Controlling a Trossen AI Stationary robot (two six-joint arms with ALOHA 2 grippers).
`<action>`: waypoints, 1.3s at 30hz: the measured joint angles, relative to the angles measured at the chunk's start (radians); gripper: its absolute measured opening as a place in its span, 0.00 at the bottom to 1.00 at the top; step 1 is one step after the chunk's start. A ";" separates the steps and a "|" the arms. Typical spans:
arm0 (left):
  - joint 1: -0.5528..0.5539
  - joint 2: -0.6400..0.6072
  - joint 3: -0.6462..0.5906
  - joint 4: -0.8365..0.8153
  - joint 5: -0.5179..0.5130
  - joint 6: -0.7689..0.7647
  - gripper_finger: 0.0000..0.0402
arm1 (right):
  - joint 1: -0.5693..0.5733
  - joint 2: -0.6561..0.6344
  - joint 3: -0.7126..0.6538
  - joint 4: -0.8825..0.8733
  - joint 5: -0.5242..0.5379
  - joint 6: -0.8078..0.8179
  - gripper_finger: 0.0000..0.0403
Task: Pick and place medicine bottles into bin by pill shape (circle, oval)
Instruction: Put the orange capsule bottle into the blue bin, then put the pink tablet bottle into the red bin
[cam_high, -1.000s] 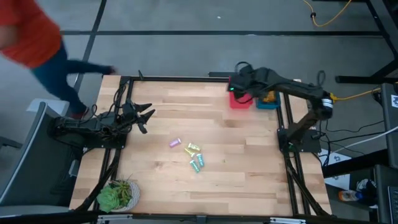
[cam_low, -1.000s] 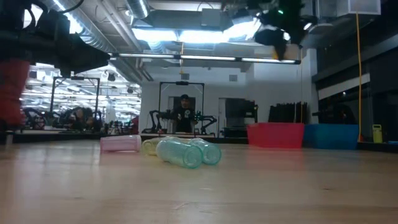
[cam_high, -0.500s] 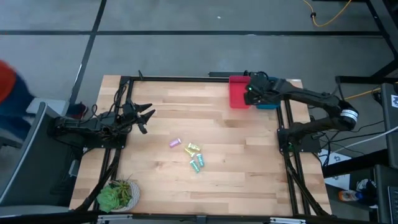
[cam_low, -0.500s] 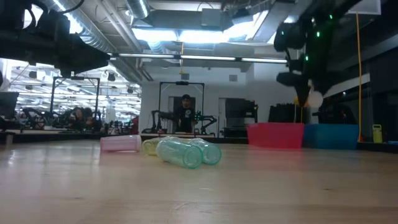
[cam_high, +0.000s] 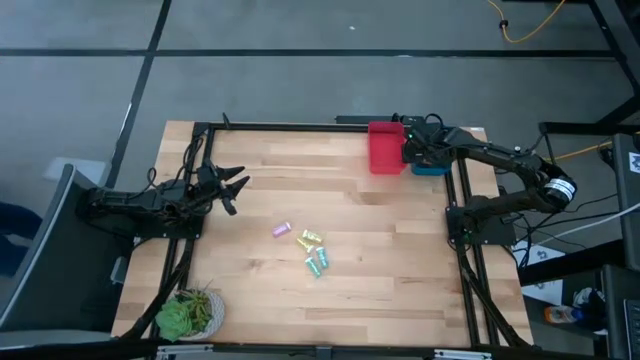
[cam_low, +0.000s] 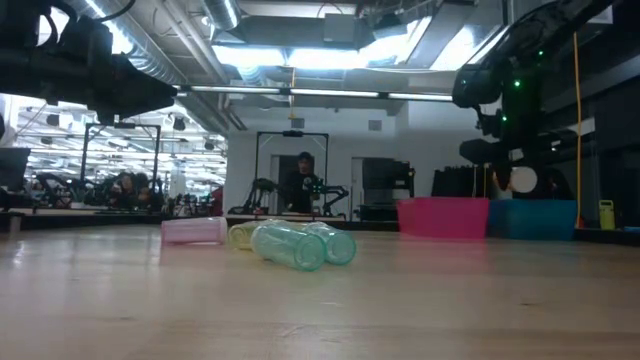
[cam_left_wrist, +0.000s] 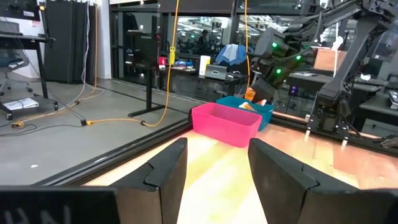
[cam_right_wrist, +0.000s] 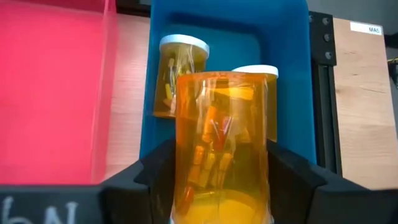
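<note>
My right gripper (cam_high: 414, 151) is shut on a translucent orange medicine bottle (cam_right_wrist: 221, 143) and hangs over the blue bin (cam_right_wrist: 292, 93) at the table's far right. Beside it stands the red bin (cam_high: 385, 150). Two orange bottles with white caps (cam_right_wrist: 177, 74) lie in the blue bin, one mostly hidden behind the held one. Several pastel bottles lie on their sides mid-table: a purple one (cam_high: 281, 230), a yellow one (cam_high: 310, 239), a teal one (cam_high: 317, 263). My left gripper (cam_high: 236, 186) waits open at the table's left, pointing level. My right gripper pinches the orange bottle's round wall (cam_right_wrist: 186, 162) between its two fingers (cam_right_wrist: 155, 177), one on each side. The fingers come slanting down from above. The bottle sticks out past the fingertips, lifted clear above the blue bin's floor.
A green plant (cam_high: 185, 315) sits at the table's near left corner. Black frame rails (cam_high: 460, 185) run along the table's sides next to the bins. Bare wood lies between the bottle cluster and the bins.
My right gripper has gone from over the red bin toward the table's right edge and down, rolling somewhat, and now hangs low over the blue bin with the orange bottle still in its fingers. A person at the far left has walked mostly out of view.
</note>
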 joint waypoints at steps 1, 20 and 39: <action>0.000 0.000 0.000 0.000 0.000 0.000 0.41 | 0.000 0.000 0.000 0.000 0.000 0.000 0.49; 0.000 0.000 0.000 0.000 0.000 0.000 0.41 | 0.000 0.000 0.000 0.032 0.006 0.002 0.59; 0.000 0.000 0.000 0.000 0.000 0.000 0.41 | 0.196 -0.007 0.000 0.492 -0.371 -0.210 0.59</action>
